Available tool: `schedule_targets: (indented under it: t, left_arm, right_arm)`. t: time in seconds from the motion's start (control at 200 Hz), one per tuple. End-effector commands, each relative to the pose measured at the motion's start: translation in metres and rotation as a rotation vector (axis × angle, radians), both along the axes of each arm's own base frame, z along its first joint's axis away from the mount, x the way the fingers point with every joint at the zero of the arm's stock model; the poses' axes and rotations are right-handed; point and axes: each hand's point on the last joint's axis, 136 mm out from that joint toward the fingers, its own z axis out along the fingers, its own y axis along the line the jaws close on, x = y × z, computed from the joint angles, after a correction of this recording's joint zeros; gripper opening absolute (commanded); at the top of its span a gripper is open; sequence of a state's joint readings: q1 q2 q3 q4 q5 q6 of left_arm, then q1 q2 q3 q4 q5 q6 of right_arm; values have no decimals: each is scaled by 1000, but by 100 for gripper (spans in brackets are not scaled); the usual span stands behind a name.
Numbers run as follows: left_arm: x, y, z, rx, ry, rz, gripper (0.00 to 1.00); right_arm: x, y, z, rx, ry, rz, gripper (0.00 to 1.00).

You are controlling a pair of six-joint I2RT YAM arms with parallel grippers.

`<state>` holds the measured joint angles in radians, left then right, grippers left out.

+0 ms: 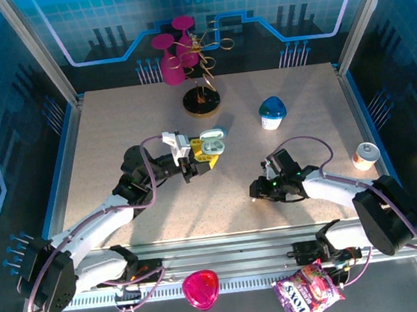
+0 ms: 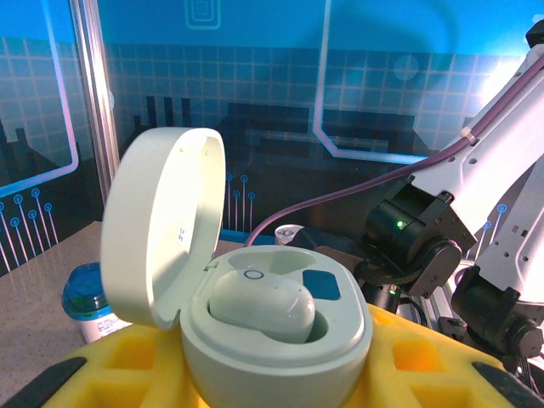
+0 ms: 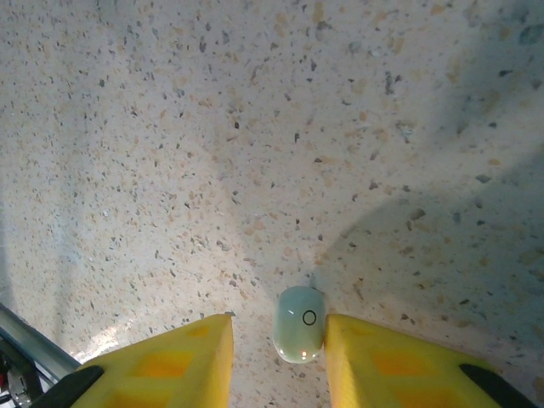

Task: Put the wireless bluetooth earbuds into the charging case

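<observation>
Step in hand, as I read it from my station: pickup of the second earbud. My left gripper [image 1: 199, 163] is clamped on the base of the pale green-white, pebble-shaped plastic charging case [image 2: 280, 357]. It holds the case up with the hinged lid [image 2: 161, 221] swung open to one side. The first earbud [image 2: 263, 306], a small, smooth, pale white plastic bud, sits in one well of the case. The neighbouring well [image 2: 325, 285], marked by a blue patch, is empty. My right gripper [image 3: 279, 344] hangs low over the speckled beige stone-look table [image 3: 212, 127], well apart from the case. Its yellow fingers [image 3: 191, 361] are set narrowly apart astride the second earbud [image 3: 300, 323], a bud of the same pale plastic that lies on the table surface. One finger appears to touch the bud's side, but bare table shows between the bud and the other finger, so I judge the grasp not yet made. The next move, in my judgement, is to close the jaws gently on this small, slick piece and lift it clear. I would then carry it across to the held case and orient it to match the empty well. The risk is that the bud slips out sideways under the pinch or reaches the well misaligned.
</observation>
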<state>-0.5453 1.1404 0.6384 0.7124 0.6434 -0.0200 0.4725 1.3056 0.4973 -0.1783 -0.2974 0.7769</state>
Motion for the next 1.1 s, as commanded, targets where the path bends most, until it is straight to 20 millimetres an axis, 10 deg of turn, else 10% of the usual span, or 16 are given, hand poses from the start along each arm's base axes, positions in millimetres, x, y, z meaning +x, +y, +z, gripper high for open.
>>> schedule_targets:
  t: [0.0,1.096]
  left_arm:
    - [-2,3,17,-23,-57,5,32]
    - [-5,7,17,-23,-65,22,32]
  right_arm:
    - [2,7,5,27,-17,21,33]
    - [-4,3,0,-107,19,67,19]
